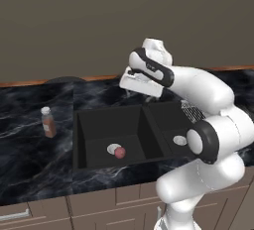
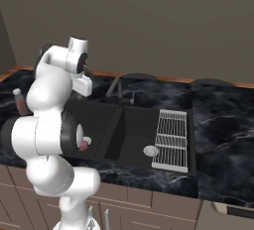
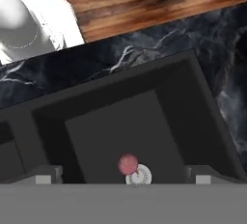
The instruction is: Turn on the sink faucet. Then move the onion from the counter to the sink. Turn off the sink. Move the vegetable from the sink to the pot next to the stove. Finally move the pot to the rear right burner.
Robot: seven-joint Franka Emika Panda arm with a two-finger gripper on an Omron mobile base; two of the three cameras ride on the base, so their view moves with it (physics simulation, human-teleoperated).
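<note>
onion [image 1: 119,152] in sink [image 1: 99,120] (beside drain [image 1: 113,148]), claw [image 3: 123,178] open above

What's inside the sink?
In the sink's left basin, the onion sits on the floor beside a round silver drain. The right basin holds another drain and a wire rack. The arm covers part of the sink.

onion [image 1: 120,152] in sink [image 1: 94,120], bottle [image 1: 48,122] on counter [image 1: 30,159]

A white-capped brown bottle [image 1: 48,122] stands left; a silver wire rack [image 2: 172,139] apparently lines the right basin.
</note>
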